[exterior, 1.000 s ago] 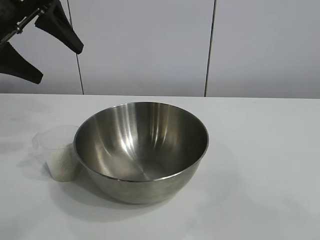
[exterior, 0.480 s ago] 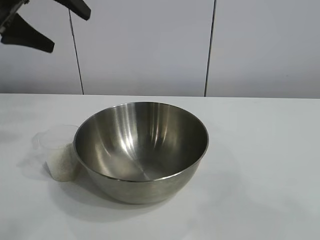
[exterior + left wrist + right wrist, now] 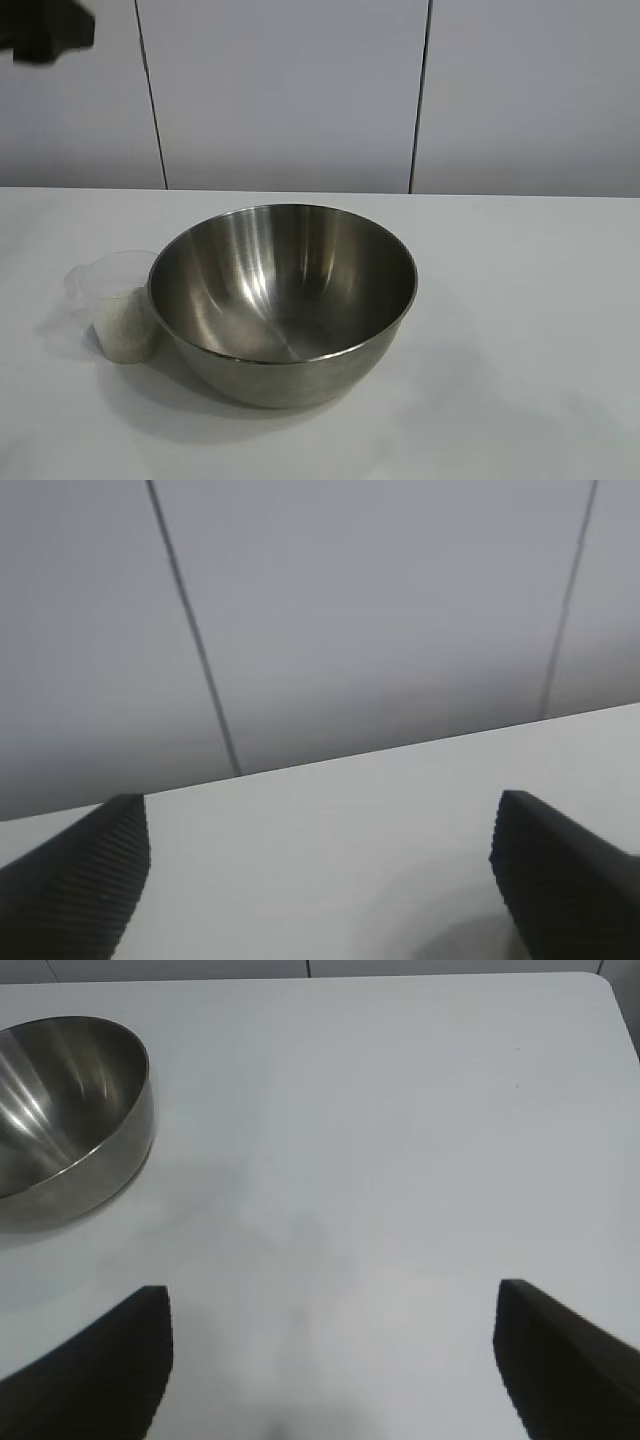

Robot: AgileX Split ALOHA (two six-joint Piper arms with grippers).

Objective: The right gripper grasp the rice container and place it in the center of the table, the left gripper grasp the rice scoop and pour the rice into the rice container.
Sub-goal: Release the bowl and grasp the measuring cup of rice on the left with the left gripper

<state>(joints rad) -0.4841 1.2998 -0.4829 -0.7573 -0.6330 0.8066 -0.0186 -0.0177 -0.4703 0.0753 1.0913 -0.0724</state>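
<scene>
The rice container point(image 3: 282, 300), a big shiny steel bowl, stands in the middle of the white table point(image 3: 520, 350), and its inside shows bare steel. The rice scoop point(image 3: 112, 290), a clear plastic cup, stands upright against the bowl's left side, with white rice point(image 3: 125, 332) in its lower half. Only a dark piece of my left gripper point(image 3: 48, 32) shows, high in the exterior view's top left corner, far above the scoop. In the left wrist view the left gripper point(image 3: 320, 825) is open and holds nothing. My right gripper point(image 3: 335, 1305) hangs open over bare table, apart from the rice container point(image 3: 70, 1110).
A pale panelled wall point(image 3: 300, 90) rises behind the table's far edge. In the right wrist view the table's corner point(image 3: 600, 980) shows, far from the bowl.
My left gripper has risen up and to the left, from beside the wall seam almost out of the exterior view. The bowl and the scoop have not moved.
</scene>
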